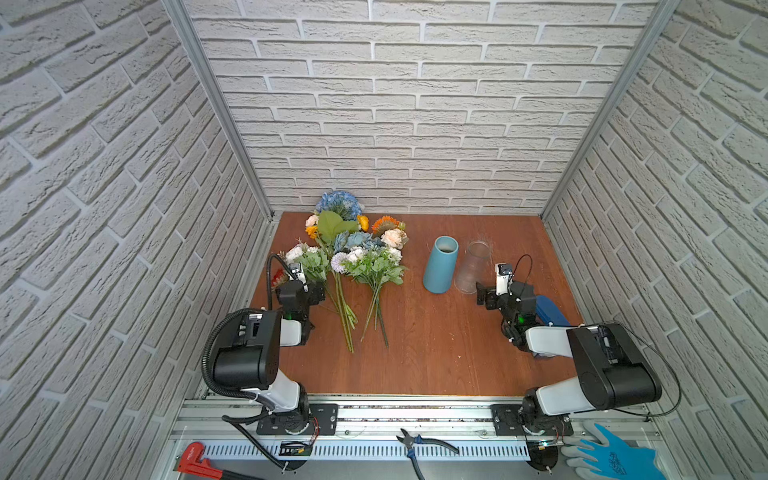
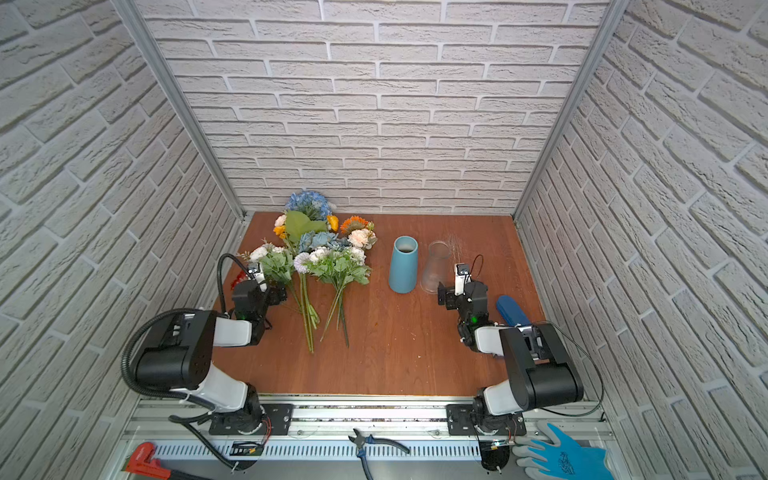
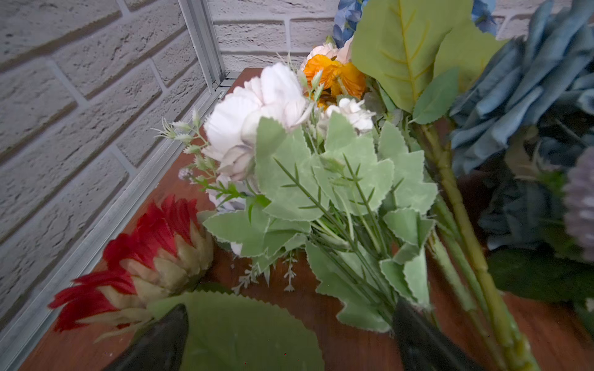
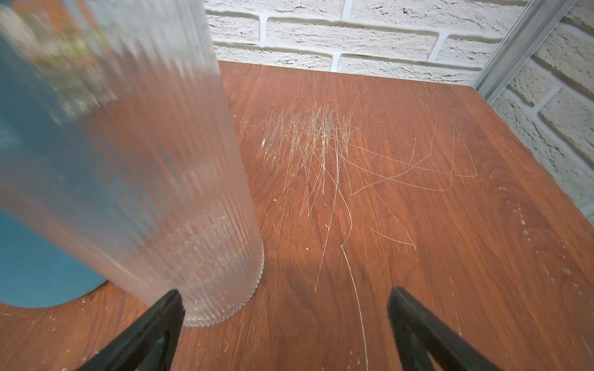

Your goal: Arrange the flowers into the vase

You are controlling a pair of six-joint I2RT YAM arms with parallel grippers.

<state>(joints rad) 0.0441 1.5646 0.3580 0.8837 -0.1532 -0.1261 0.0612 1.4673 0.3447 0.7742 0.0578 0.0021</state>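
Left gripper [image 3: 289, 310], jaws spread wide and holding nothing, hovers low over the left edge of the wooden surface [image 1: 436, 365], one finger above a broad green leaf [image 3: 244, 334] beside a red daisy [image 3: 144, 257], the other close against the lower foliage of a white-bloomed bunch [image 3: 321, 180]; whether it touches cannot be told, but the stance reads as the lead-in to a first pick. Around it the flowers [image 1: 353, 253] lie flat in a loose pile toward the far-left corner, heads to the far edge and green stems trailing toward the near edge, an arrangement that leaves the stems open to a grasp. A blue hydrangea [image 1: 338, 203] rests against the far edge, blue roses [image 1: 358, 240] sit mid-pile, an orange daisy [image 1: 384, 224] and a peach bloom [image 1: 394, 237] on the side nearer the right edge. None is in a vase yet. Between the pile and the right edge a blue vase [image 1: 440, 266] and a clear ribbed vase [image 1: 471, 270] stand upright just beside each other, mouths up and apparently empty; which one is meant is not evident. Right gripper [image 4: 285, 294], likewise open and empty, sits just beside the clear ribbed vase at its base, probably to steady it during insertion. A dark blue object [image 1: 550, 309], partly hidden by that arm, lies near the right edge. Pliers [image 1: 411, 441], a red wrench [image 1: 195, 459] and a blue glove [image 1: 611, 457] sit on the rail [image 1: 374, 415] beyond the near edge
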